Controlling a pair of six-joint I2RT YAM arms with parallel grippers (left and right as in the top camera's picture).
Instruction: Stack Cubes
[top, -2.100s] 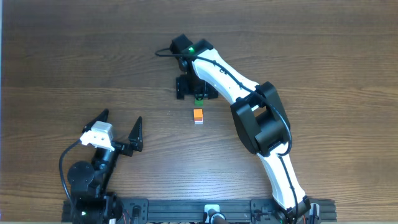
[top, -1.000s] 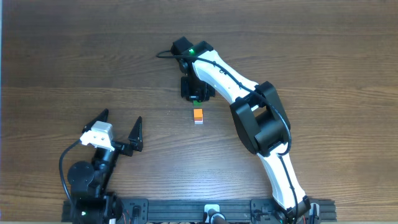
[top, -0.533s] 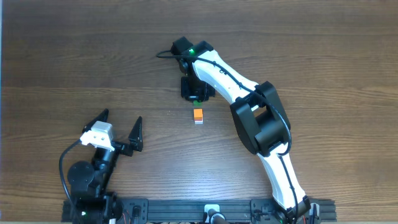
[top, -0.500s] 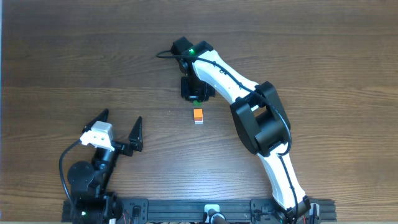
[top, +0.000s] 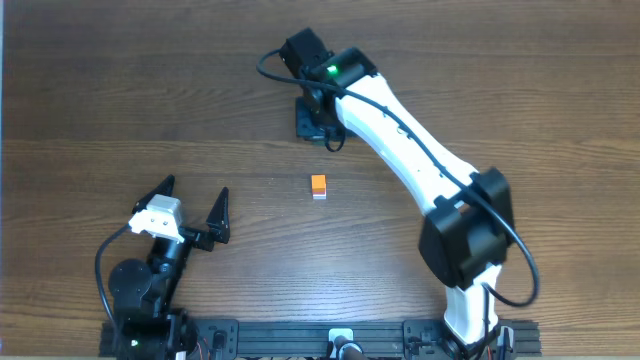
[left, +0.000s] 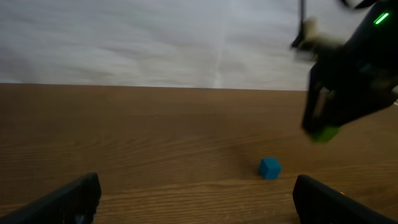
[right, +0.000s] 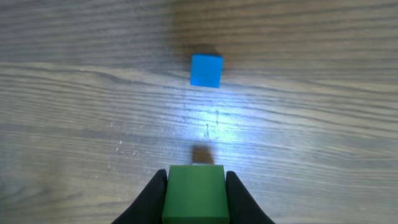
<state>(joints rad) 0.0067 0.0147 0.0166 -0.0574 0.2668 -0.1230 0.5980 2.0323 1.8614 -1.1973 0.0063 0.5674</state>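
My right gripper (right: 195, 198) is shut on a green cube (right: 195, 191) and holds it above the wooden table. A blue cube (right: 206, 70) lies on the wood beyond the fingertips, apart from the green one. In the left wrist view the right gripper (left: 323, 124) hangs with the green cube (left: 324, 133) above and to the right of the blue cube (left: 269, 168). In the top view the right gripper (top: 318, 125) is up the picture from a small orange cube (top: 318, 184); I cannot tell if it is the same cube. My left gripper (top: 196, 212) stands open near its base.
The wooden table (top: 520, 120) is bare around the cubes. A pale wall (left: 155, 37) stands behind the table's far edge. The right arm's white links (top: 400, 130) cross the table's middle right.
The right gripper closed on the green cube, then rose and moved up the picture away from the orange cube, its arm stretching out. The left arm has not moved.
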